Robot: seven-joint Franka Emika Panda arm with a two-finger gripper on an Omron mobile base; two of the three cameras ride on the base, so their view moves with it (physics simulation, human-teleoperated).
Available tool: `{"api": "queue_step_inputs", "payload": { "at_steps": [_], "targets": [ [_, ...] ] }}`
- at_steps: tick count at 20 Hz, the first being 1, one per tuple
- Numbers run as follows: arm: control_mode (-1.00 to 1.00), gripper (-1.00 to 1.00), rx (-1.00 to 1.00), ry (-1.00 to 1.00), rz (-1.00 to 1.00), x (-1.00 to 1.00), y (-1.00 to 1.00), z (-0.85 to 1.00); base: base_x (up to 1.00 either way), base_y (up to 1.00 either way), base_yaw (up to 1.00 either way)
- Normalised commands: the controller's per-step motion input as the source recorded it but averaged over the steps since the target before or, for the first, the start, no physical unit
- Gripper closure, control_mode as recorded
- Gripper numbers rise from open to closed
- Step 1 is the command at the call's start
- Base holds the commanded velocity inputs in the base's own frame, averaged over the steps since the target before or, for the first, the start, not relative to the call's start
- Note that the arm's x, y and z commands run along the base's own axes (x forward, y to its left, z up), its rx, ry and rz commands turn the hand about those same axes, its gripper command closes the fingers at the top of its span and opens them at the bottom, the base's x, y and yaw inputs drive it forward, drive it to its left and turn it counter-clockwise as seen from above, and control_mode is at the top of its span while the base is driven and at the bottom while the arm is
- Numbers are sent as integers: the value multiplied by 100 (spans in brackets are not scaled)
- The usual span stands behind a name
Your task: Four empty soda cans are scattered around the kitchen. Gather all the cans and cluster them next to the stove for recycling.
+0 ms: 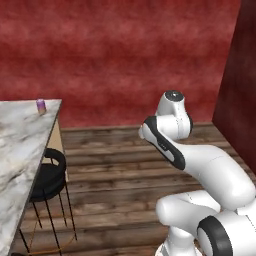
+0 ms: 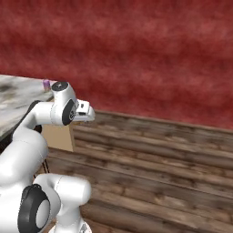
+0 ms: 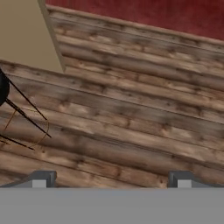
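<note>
A purple soda can (image 1: 40, 106) stands upright near the far corner of the marble table (image 1: 20, 150), at ten o'clock from the arm. The claw (image 3: 111, 178) hangs over wooden floor (image 3: 131, 113), fingers spread wide and empty.

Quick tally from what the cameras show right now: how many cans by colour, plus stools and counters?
Purple cans: 1, the purple can near the far corner of the marble counter
Red cans: 0 in sight
Stools: 2, the black stools beside the counter
Counters: 1
Total: 4
</note>
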Motion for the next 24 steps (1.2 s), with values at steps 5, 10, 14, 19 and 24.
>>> {"api": "queue_step_inputs", "payload": {
  "at_steps": [5, 10, 14, 19, 24],
  "targets": [
    [100, -100, 0, 0, 0, 0, 0, 0, 60, -26, 4],
    [100, -100, 0, 0, 0, 0, 0, 0, 59, -26, 4],
    [100, -100, 0, 0, 0, 0, 0, 0, 59, -26, 5],
    [100, -100, 0, 0, 0, 0, 0, 0, 59, -25, 5],
    [100, -100, 0, 0, 0, 0, 0, 0, 59, -25, 6]
  ]
}}
